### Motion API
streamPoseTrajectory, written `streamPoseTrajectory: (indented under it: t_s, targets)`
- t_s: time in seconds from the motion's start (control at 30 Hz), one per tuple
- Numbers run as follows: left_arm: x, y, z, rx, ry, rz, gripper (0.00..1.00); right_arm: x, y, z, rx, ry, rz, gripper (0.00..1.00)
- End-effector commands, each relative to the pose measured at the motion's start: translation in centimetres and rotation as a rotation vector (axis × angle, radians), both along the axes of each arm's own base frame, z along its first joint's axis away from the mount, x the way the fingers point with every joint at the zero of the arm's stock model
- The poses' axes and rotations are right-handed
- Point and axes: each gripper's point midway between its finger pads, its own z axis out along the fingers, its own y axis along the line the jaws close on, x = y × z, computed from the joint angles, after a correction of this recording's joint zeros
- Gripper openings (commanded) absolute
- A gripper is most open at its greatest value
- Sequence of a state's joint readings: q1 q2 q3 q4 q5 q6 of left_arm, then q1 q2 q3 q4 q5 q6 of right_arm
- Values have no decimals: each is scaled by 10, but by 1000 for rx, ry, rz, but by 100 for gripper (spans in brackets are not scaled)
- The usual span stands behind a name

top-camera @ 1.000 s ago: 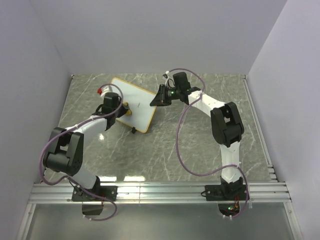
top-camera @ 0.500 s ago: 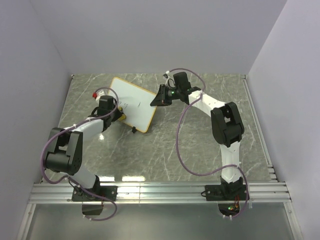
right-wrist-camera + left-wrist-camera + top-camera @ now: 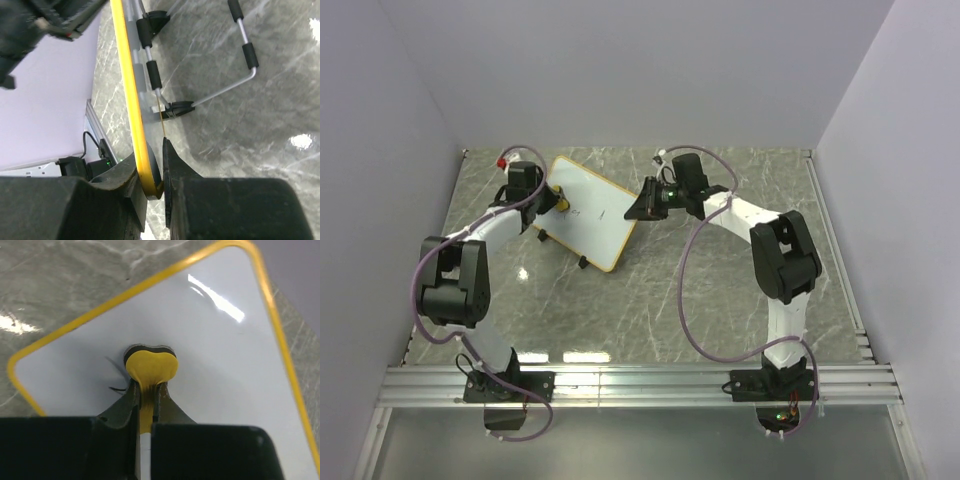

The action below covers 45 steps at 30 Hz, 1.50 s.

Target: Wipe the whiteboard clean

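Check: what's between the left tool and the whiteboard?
Left wrist view: the yellow eraser, pinched in the left tool, its pad against the whiteboard.

Half-seen board, eraser and pen marks

In the left wrist view the left gripper [image 3: 146,395] hides the eraser's [image 3: 151,365] stem and part of a dark stroke [image 3: 114,367], and its body blocks the near side of the whiteboard [image 3: 210,355]. The right wrist view shows only the board's yellow rim, edge-on, inside the right gripper [image 3: 152,165]. From above, the marks [image 3: 603,213] are too small to read.
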<state>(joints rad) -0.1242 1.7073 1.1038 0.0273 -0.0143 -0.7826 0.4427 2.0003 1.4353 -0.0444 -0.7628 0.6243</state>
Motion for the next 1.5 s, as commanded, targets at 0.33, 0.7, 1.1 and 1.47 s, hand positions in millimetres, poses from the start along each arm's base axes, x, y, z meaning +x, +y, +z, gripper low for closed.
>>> streamPoseTrajectory:
  t_s: [0.33, 0.7, 1.1, 1.47]
  targets:
    - [-34, -27, -27, -22, 57, -180, 0, -4, 2, 13, 62, 63, -75, 0]
    - [-47, -100, -13, 9, 37, -331, 0, 4, 18, 16, 74, 67, -65, 0]
    - [-6, 17, -62, 30, 133, -117, 0, -2, 18, 11, 31, 69, -34, 0]
    - [26, 2, -35, -45, 58, -155, 0, -8, 17, -1, -5, 92, 0, 0]
